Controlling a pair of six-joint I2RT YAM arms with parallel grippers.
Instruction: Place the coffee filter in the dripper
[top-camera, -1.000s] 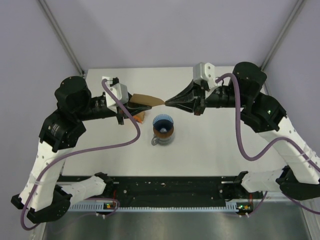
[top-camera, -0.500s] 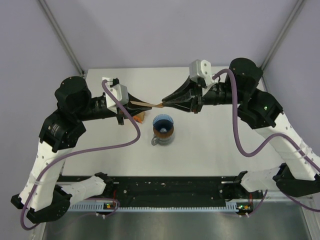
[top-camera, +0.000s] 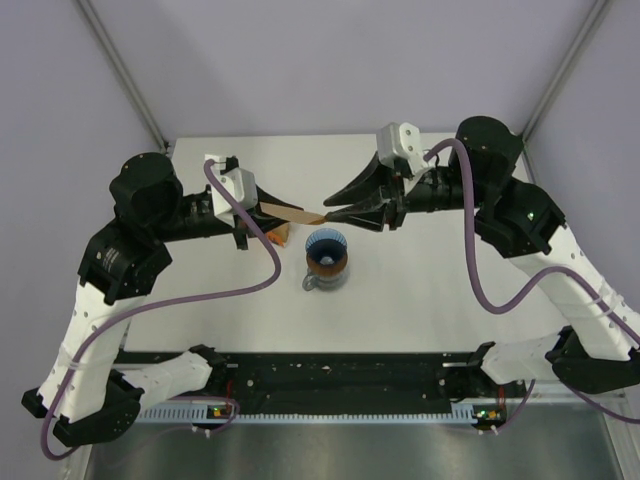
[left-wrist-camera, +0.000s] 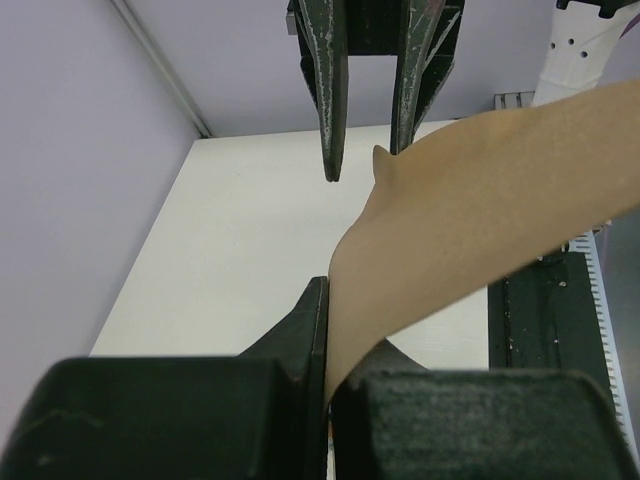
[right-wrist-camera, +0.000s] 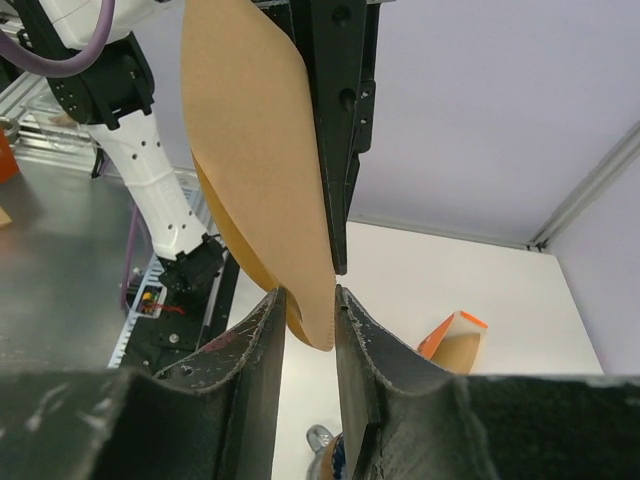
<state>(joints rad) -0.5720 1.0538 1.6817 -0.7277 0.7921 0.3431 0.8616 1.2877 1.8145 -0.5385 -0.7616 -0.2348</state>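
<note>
Up above the table (top-camera: 420, 300), in mid-air between the two arms: the filter (top-camera: 288, 210). Pinched at one end by the left gripper (top-camera: 262, 207), fingers pressed flat together on the paper, no gap showing. Stretched out from there as a flat tan fan towards the right gripper (top-camera: 328, 208). From the left wrist, curving up and away to the right out of that closed grip.

Over on the right side, parted a little, not wide. Sitting in that gap between the two fingers (right-wrist-camera: 262, 340), the far tip of the filter, close to both pads in the right wrist view. Hard to say there whether touching or just clear. From the left wrist, open space between those right fingers, with the paper's tip just beside one of them. Not clamped, by the look of it.

Down below, slightly nearer the bases: the dripper (top-camera: 326, 247), blue, ribbed, mouth up, perched on a grey jug (top-camera: 312, 283). Filter not yet in it, hanging above and a touch behind, well clear of the rim. Just left of the dripper, under the left gripper, a sliver of the orange pack (top-camera: 281, 235) on the table.
</note>
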